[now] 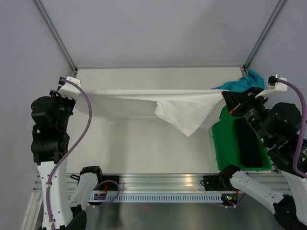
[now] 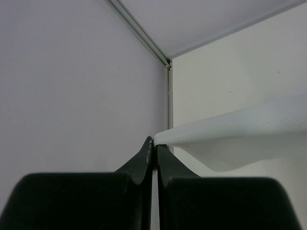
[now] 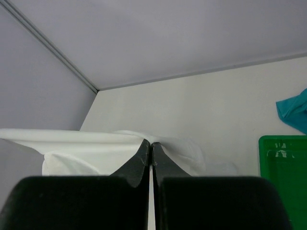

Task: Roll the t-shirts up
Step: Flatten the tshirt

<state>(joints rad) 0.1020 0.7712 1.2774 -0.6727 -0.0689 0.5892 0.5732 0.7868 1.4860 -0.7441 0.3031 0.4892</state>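
Observation:
A white t-shirt (image 1: 144, 103) hangs stretched in the air across the table between both arms, one flap drooping to a point near the middle. My left gripper (image 1: 76, 92) is shut on its left end; in the left wrist view the cloth (image 2: 230, 127) runs off to the right from the pinched jaw tips (image 2: 154, 140). At the right end my right gripper (image 1: 224, 96) is shut on the shirt, whose cloth (image 3: 81, 143) bunches round the tips (image 3: 151, 143). A teal-blue t-shirt (image 1: 244, 82) lies crumpled at the back right, behind the right arm, also seen in the right wrist view (image 3: 295, 111).
A green plastic bin (image 1: 230, 143) sits on the table at the right, under the right arm, its rim (image 3: 280, 143) showing in the right wrist view. Grey walls with metal corner posts close in the back and sides. An aluminium rail (image 1: 158, 184) runs along the near edge.

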